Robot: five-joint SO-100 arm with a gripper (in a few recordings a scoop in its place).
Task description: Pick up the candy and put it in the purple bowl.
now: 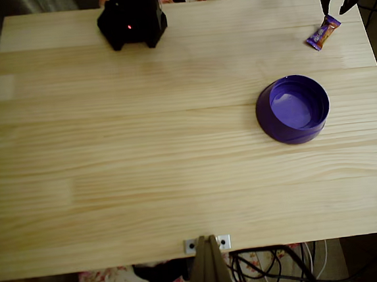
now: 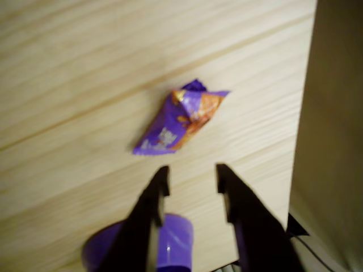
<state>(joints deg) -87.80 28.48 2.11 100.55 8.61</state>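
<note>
Overhead, L to R: arm base (image 1: pixel 131 17) at table's (image 1: pixel 113 187) far edge, purple bowl (image 1: pixel 293 109) right of center, candy (image 1: pixel 323 33) near far-right corner. Gripper (image 2: pixel 191 180) hangs just beside candy w/ fingers mostly shut, prob. not touching it; wrist view blurry.

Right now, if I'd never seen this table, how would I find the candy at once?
Start at the wooden table and find the purple bowl on its right side in the overhead view. Go toward the far right corner: the candy lies flat there, apart from the bowl, just ahead of the mostly shut gripper. It is far smaller than the bowl, a crinkly purple wrapper with orange.
</note>
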